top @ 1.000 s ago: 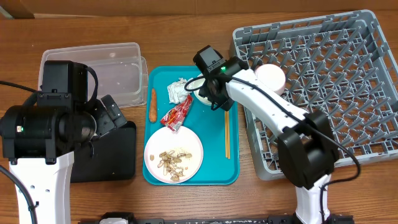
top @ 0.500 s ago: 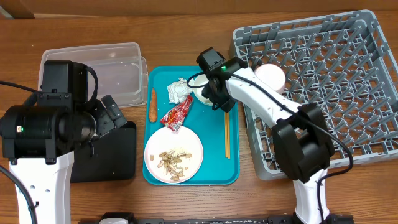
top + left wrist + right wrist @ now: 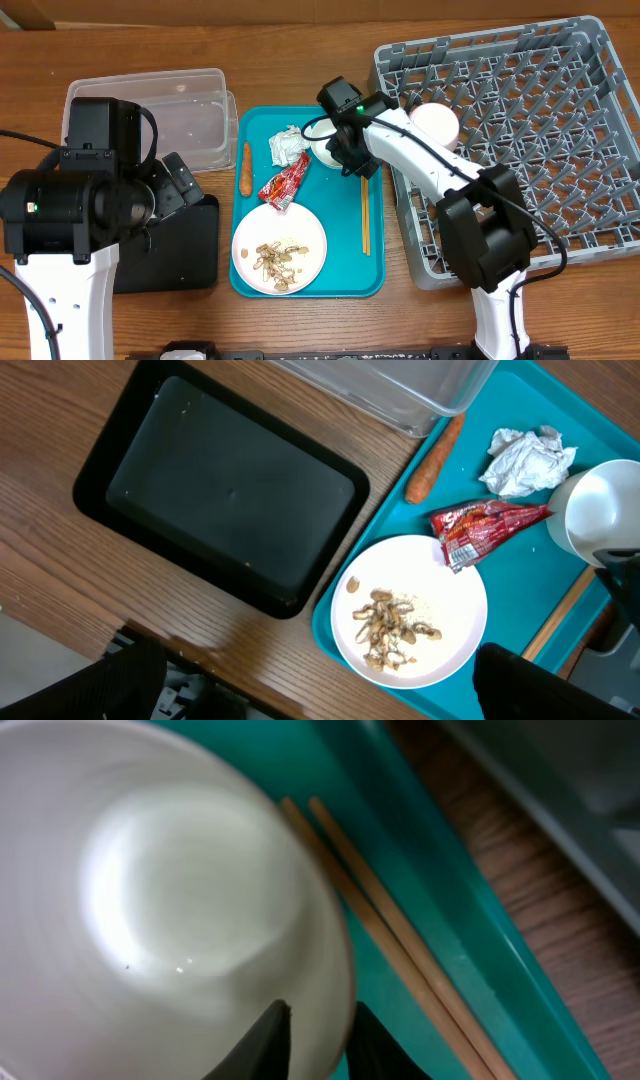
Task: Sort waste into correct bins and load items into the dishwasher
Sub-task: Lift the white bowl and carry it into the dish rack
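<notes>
Right fingers (image 3: 266, 1046) close around white cup (image 3: 170, 910) rim | chopsticks (image 3: 400, 950) just beside, on teal tray (image 3: 330, 770) | left fingers (image 3: 120, 680) spread above black tray (image 3: 225, 495)

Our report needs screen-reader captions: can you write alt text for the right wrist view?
A white bowl fills most of the frame, and the right gripper straddles its rim. Two wooden chopsticks lie beside it on the teal tray.

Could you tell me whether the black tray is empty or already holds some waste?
Empty: the black tray shows only its bare floor, with a few tiny specks.
</notes>
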Robot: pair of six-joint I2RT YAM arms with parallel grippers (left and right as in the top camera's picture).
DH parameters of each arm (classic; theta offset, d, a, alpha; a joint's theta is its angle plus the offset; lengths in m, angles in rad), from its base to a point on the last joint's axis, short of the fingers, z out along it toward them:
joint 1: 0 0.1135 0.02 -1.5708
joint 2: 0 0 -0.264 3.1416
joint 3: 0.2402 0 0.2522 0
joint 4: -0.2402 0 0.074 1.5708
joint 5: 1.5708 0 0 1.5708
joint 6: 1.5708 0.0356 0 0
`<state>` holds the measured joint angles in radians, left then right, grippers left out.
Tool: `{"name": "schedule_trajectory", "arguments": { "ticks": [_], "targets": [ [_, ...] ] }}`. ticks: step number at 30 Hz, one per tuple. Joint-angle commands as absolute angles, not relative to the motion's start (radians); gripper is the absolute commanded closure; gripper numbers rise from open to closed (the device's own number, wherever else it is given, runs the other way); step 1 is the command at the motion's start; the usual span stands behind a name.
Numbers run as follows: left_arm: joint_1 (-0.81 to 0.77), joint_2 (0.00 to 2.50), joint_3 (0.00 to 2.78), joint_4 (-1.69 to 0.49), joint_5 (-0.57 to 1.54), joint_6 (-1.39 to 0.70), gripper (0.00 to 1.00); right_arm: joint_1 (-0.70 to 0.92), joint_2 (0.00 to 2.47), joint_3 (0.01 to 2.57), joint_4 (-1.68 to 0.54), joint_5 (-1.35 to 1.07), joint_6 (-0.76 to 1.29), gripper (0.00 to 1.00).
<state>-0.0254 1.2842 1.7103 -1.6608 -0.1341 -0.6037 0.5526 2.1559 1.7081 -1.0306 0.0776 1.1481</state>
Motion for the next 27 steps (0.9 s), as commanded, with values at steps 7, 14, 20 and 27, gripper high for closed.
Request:
{"name": "schedule_trajectory", "arguments": {
  "ticks": [7, 14, 20, 27],
  "targets": [
    [-0.02, 1.288, 1.721, -1.662, -0.145, -0.609, 0.0, 0.51, 2.17, 1.699, -1.066, 0.077, 1.145, 0.92],
    [-0.02, 1.288, 1.721, -1.662, -0.145, -0.609, 0.0, 0.51, 2.17, 1.682, -1.039, 0.076, 1.142, 0.75],
    [-0.02, 1.288, 1.721, -1.662, -0.145, -0.609, 0.0, 0.51, 2.17, 1.642, -1.008, 0.075, 1.142, 0.85],
    [-0.02, 1.289, 1.721, -1.662, -0.145, -0.609, 0.0, 0.509, 2.164, 1.686, -1.023, 0.069, 1.024, 0.96]
  ]
}}
